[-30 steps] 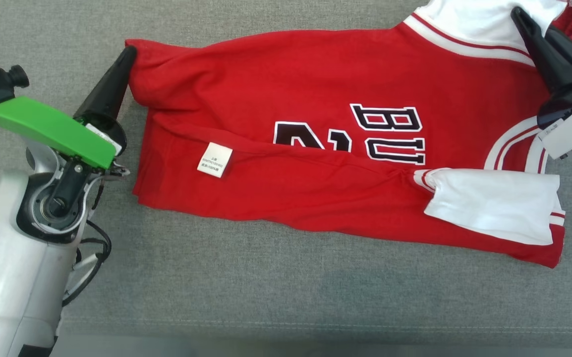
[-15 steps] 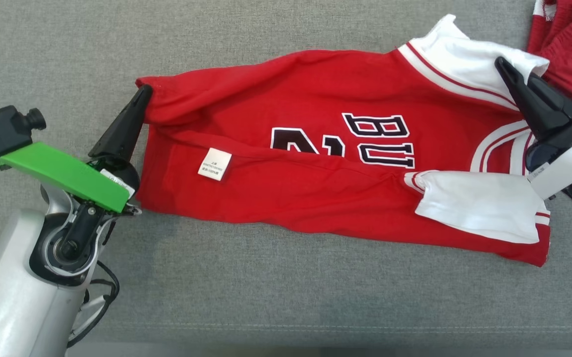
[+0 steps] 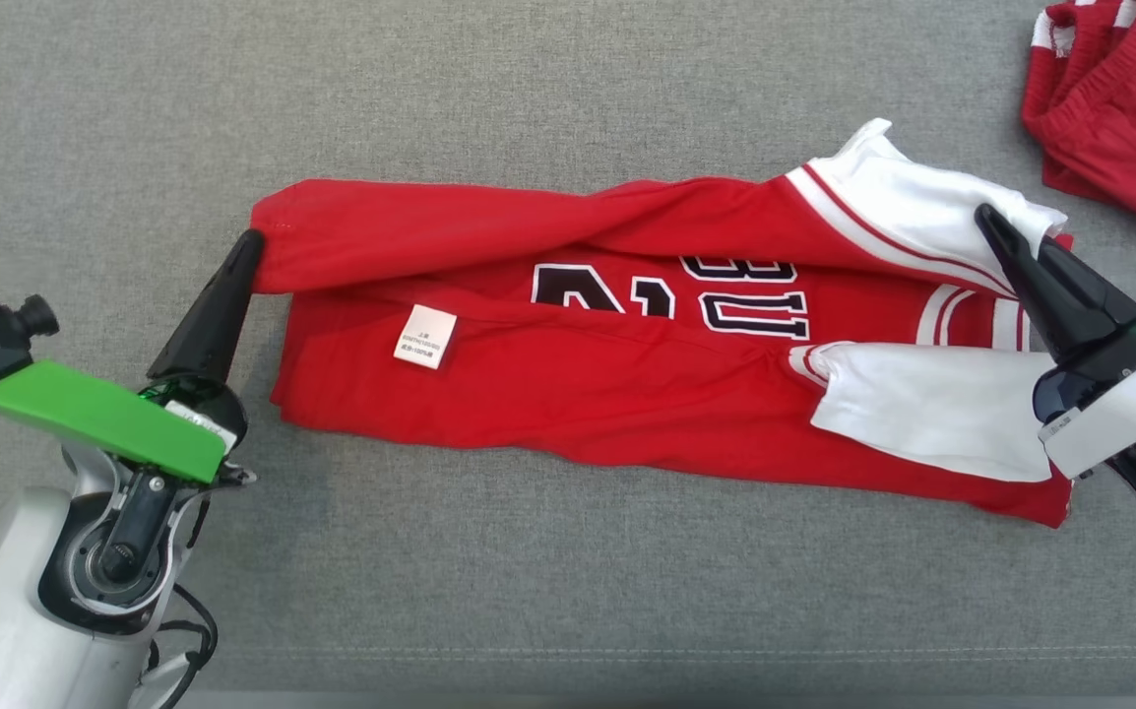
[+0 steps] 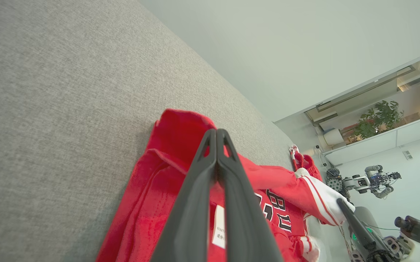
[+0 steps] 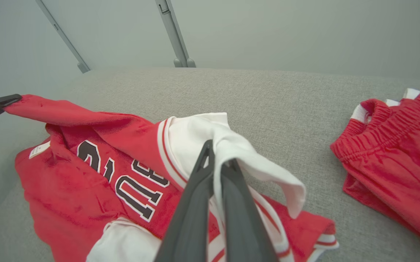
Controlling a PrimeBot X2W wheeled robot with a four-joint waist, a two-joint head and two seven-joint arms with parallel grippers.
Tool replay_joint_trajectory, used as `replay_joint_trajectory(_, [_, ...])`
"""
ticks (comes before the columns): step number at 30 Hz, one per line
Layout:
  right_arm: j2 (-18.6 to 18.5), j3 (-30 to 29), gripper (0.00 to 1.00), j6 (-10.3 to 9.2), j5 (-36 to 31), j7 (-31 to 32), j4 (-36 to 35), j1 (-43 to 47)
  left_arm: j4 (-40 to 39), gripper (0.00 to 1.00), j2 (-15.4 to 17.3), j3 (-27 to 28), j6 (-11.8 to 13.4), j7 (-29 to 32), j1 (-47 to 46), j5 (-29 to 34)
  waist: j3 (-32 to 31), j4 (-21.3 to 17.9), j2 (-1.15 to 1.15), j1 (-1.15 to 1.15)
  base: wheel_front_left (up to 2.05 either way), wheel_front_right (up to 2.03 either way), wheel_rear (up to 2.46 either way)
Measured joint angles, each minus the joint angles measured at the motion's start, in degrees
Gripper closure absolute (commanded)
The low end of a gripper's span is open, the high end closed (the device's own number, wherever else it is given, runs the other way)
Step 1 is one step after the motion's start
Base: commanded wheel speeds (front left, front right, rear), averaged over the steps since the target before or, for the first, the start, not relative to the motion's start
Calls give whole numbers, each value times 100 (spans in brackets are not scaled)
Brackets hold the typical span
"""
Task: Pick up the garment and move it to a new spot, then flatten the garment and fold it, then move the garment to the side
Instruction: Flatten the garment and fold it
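"Red knit with white sleeves, that basketball jersey [image 3: 568,423]: where is it lying?"

"Lengthwise across the grey woven fabric surface [image 3: 529,98], with its hem toward the robot's left and its shoulders toward the right. The near long edge is folded inward, and a small white care label [image 3: 425,337] shows on that fold."

"And the far long edge?"

"Lifted off the surface and strung between the two claws. It sags over the black letters [image 3: 745,300] and hides their upper parts."

"What does the left gripper [image 3: 249,244] have?"

"Its two dark fingers are pressed tight together on the far hem corner. In the right wrist view that corner hangs from the fingertips, clear of the cloth beneath."

"The right gripper [image 3: 987,219]?"

"Pinched the same way, on the far white sleeve [image 3: 913,202]. Its own wrist view shows white cloth running down between the fingers and flopping over to one side."

"Anything else in sight?"

"The near white sleeve [image 3: 922,423] lies flat on top of the red body, just beside the right arm. A crumpled pair of red shorts [image 3: 1109,108] with an elastic waistband and white trim sits beyond the right gripper, not touching the jersey."
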Motion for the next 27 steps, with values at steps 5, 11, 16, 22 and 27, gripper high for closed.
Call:
replay_joint_trajectory(5, [1,38,100,-19,-58,-121,-186,190,-24,100,90,126,0,-101,238,-63,-57,-63,0,0,0,0,0])
replay_joint_trajectory(11, [-16,76,100,-160,-138,-230,-378,487,-141,100,71,89,0,-131,432,-140,-90,-139,0,0,0,0,0])
replay_joint_trajectory(16, [-19,83,100,-216,-214,-282,-501,628,-179,100,69,70,0,-186,547,-233,-93,-171,0,0,0,0,0])
replay_joint_trajectory(22, [-107,70,100,-255,-293,-327,-520,680,-190,100,70,74,0,-272,632,-252,-209,-193,0,0,0,0,0])
replay_joint_trajectory(27, [-254,11,100,-318,-397,-359,-579,793,-246,100,69,73,0,-276,699,-311,-347,-188,0,0,0,0,0])
